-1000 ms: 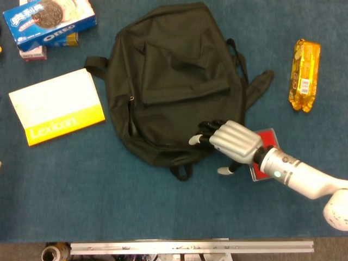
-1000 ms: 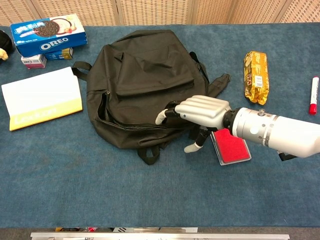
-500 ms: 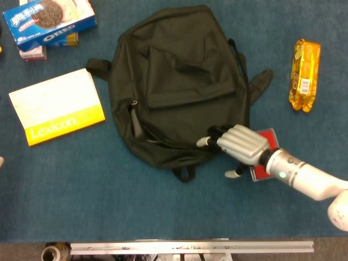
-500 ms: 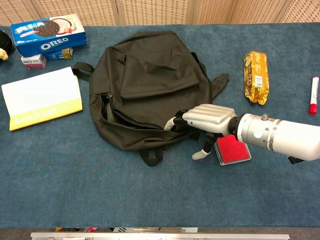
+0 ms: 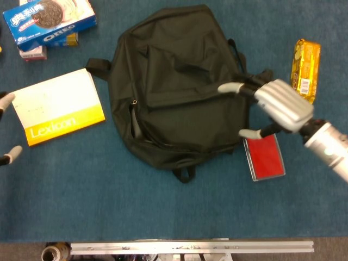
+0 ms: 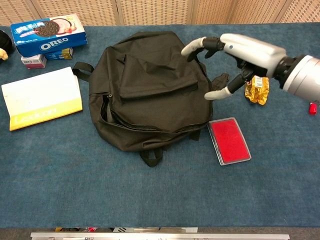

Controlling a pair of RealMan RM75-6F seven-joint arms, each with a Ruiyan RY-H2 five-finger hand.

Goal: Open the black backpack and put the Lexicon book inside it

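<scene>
Hovering over the right shoulder of the soft black fabric backpack (image 6: 150, 90), the silver-shelled right hand (image 6: 235, 55) is seen with fingers spread and nothing held between them. Just below that hand a flat red rectangular case (image 6: 229, 140) lies beside the bag, and just behind it a gold foil snack packet (image 5: 304, 74) is partly hidden in the chest view. Along the bag's far side from the hand, the main zip is judged to be already parted, a dark gap being visible there. Well beyond the bag, the white-and-yellow Lexicon book (image 5: 57, 113) is not yet picked up. At the head view's edge beside the book, pale fingertips of the left hand (image 5: 6, 128) are glimpsed; whether they are spread cannot be told. Grasping and inserting the book remain to be done.
</scene>
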